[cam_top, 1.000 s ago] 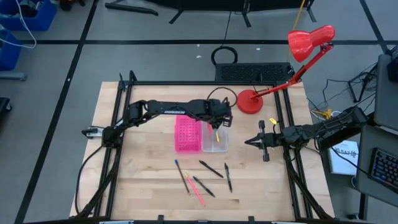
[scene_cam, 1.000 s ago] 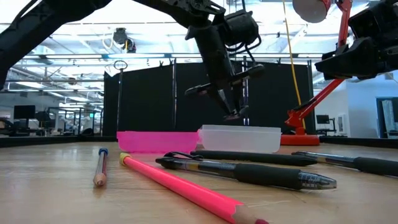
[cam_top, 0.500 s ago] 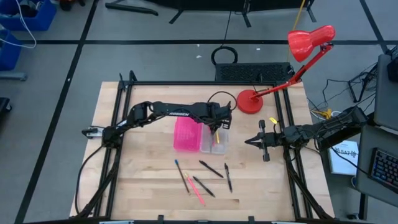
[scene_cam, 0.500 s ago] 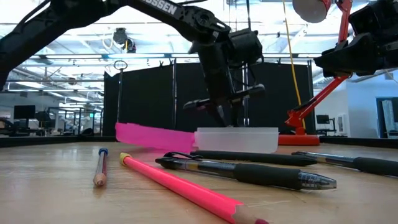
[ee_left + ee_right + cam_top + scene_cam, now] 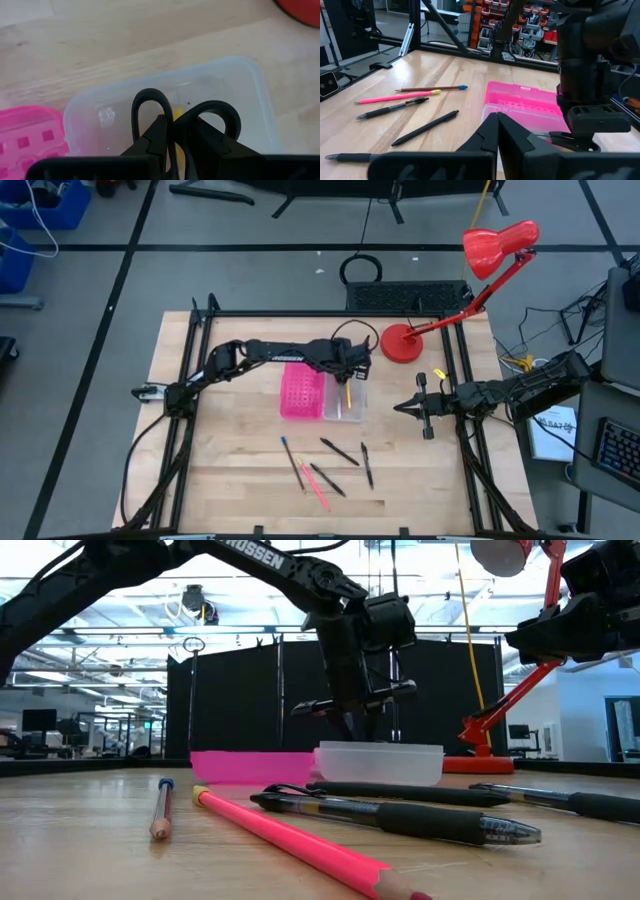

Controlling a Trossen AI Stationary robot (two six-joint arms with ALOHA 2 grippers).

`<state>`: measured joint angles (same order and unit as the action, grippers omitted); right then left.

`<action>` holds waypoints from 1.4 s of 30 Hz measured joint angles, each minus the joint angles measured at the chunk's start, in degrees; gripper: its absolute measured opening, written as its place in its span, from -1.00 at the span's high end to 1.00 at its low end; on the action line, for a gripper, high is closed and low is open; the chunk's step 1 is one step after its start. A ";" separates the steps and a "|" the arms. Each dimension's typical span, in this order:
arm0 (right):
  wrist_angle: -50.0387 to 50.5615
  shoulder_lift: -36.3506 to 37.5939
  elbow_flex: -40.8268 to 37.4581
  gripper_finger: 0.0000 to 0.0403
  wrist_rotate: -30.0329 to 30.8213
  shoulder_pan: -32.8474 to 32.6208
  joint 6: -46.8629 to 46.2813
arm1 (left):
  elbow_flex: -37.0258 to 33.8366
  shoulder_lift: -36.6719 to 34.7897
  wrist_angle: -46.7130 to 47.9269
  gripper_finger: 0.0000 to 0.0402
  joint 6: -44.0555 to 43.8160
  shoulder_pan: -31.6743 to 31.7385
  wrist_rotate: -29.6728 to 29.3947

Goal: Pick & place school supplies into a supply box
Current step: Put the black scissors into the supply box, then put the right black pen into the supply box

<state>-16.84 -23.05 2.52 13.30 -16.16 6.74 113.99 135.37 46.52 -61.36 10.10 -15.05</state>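
Note:
My left gripper (image 5: 348,375) reaches down into the supply box (image 5: 357,412), a shallow clear tray beside the pink dotted tray (image 5: 300,395). It is shut on the small scissors, whose two black handle loops (image 5: 141,100) stick out beyond the fingers over the box floor (image 5: 250,100). A yellow pencil (image 5: 178,116) lies in the box. On the table nearer the front lie a blue-tipped pencil (image 5: 290,460), a pink pencil (image 5: 316,486) and black pens (image 5: 340,452). My right gripper (image 5: 398,408) hovers shut at the table's right side. My left gripper (image 5: 172,135) holds the scissors pinched between its two fingers from above, nearly level. The grip is behind the handle loops (image 5: 215,116), on a part that the fingers hide. The loops point toward the back of the supply box; whether they touch its floor I cannot tell.
The red desk lamp's base (image 5: 402,343) stands on the table's far right, just beyond the box, and its arm slants up to the right. Black frame rails run along the table's left and right sides. Bare wood lies between the trays and the pens.
My left gripper has come down with the scissors from just above the supply box into it, drifting a little toward the table's left. The clear box has shifted slightly with it. The right arm has kept still.

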 joint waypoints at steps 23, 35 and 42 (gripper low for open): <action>0.00 0.00 0.00 1.00 -0.03 0.00 -0.03 | 0.34 -6.32 1.37 -0.29 7.19 -2.10 7.90; -2.42 0.02 -0.02 1.00 -0.02 -0.02 -5.40 | 0.46 -31.92 23.00 0.33 7.96 -19.31 -15.56; -3.55 0.01 -0.02 1.00 -0.04 -0.04 -9.07 | -5.50 -41.71 27.51 0.95 6.65 -30.56 -24.80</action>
<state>-20.39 -23.03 2.51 13.26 -16.21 -2.33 108.50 93.66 74.02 -54.72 -20.46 -39.85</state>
